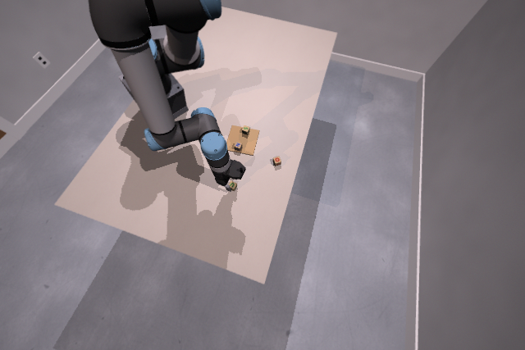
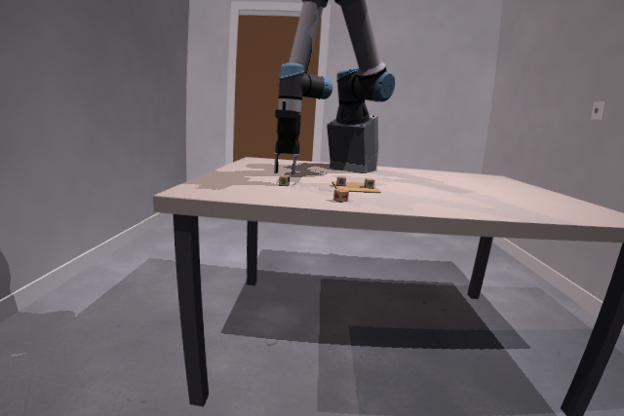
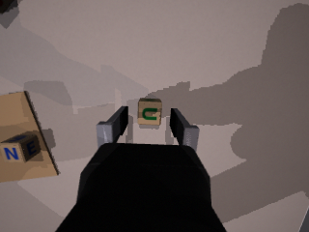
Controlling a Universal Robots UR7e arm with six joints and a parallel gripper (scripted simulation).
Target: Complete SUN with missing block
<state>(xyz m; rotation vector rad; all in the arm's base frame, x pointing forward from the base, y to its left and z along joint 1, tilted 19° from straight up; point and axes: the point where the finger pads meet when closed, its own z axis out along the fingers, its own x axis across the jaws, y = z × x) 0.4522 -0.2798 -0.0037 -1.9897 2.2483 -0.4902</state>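
Note:
A wooden block with a green U on top (image 3: 150,113) lies on the table off the mat; it also shows in the top view (image 1: 231,185) and the exterior view (image 2: 284,180). My gripper (image 3: 149,116) (image 2: 285,169) is open and empty, just above this block, a finger on each side of it. The brown mat (image 1: 243,139) holds two blocks: one with a blue N on top (image 3: 19,149) (image 1: 238,146) and one with a green letter (image 1: 245,129). In the wrist view only the mat's corner (image 3: 21,137) shows.
A block with a red O (image 1: 276,161) lies on the table to the right of the mat, also in the exterior view (image 2: 340,195). The robot base (image 2: 352,141) stands behind the mat. The arm's wrist (image 1: 169,134) hangs low beside the mat.

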